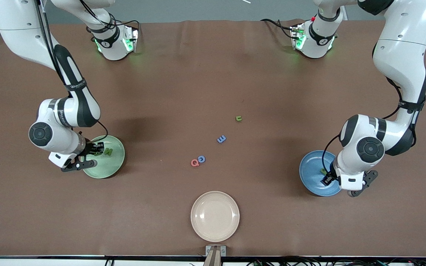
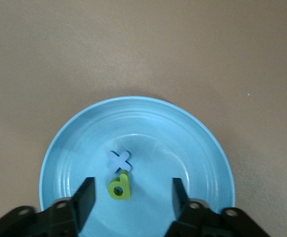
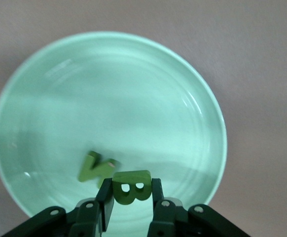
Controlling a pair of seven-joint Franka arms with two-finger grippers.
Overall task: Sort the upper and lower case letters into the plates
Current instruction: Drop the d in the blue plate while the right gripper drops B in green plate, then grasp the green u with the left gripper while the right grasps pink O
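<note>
Front view: table with both arms reaching to their own ends; pale green plate toward the right arm's end, blue plate toward the left arm's end, cream-beige plate nearest the camera, between them and bare.
Loose letters: green u, blue m, blue G and red Q touching each other, all on the table between the two task plates.
Left wrist view: left gripper low over the blue plate, fingers apart with nothing between them; green d lies in the plate below the gap, touching pale blue x.
Right wrist view: right gripper over the pale green plate, fingers clamped on green B; green N lies in the plate just beside it.
Step in hand: left arm appears to have delivered the d among the lower-case letters; right arm is at the point of dropping the B among the capitals.
Next move: right fingers part over the plate; then each arm lifts clear and goes to the middle of the table, u and m for the blue plate, G and Q for the green.
Caution: G and Q touch, so a pinch on one may drag the other.
</note>
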